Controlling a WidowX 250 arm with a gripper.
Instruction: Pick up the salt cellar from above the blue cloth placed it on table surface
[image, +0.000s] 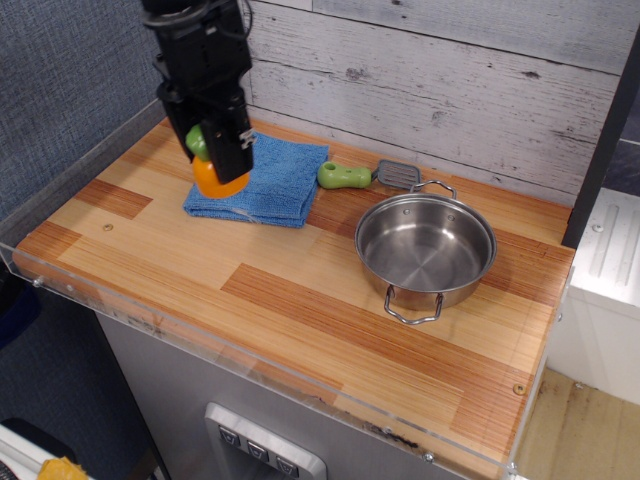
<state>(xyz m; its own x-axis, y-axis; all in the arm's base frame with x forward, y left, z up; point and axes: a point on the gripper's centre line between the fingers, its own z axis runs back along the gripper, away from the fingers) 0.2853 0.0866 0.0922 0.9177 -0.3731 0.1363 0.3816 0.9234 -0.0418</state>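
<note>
bare table surface (200, 250) at front-left, steel pot (425, 250) blocking right

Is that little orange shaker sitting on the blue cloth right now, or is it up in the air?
In the air. The gripper is clamped on the salt cellar, holding it over the blue cloth's left edge.

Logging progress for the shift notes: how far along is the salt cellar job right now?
Pickup looks done: the claw is shut on the salt cellar, held up off the blue cloth near its left edge. In hand: carrying it clear of the cloth. Left: lowering it onto the bare table surface and letting go.
</note>
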